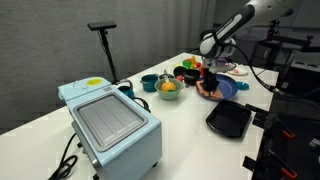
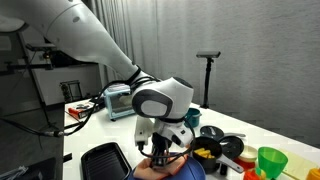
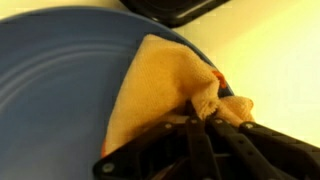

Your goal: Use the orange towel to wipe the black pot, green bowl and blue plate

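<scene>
Grey curtains hang behind the white bench [image 1: 185,130], which also carries a toaster oven [image 1: 110,125] and a black tray [image 1: 230,120]. Your tool [image 3: 205,132] is pinched tight on one bunched corner of the orange towel [image 3: 165,85] — the wrist view shows the cloth squeezed between the dark fingers [image 3: 235,140] with no gap. The rest of the towel lies spread out on the blue plate [image 3: 60,90], touching it. So I think you are on the plate-wiping step.

The towel is soft, light and floppy. It will fold and drag behind the tool, not push ahead of it, so pulling strokes should work best. Your hold on the bunched corner looks good; a grip on a thin edge could slip out. Press gently — the plate looks smooth and could slide on the bench or bump the tray near it.

The green bowl [image 2: 270,160] stands well apart from the plate, past a crowd of dark dishes [image 2: 222,145]. I cannot tell which of those is the black pot, or whether pot and bowl are wiped yet
</scene>
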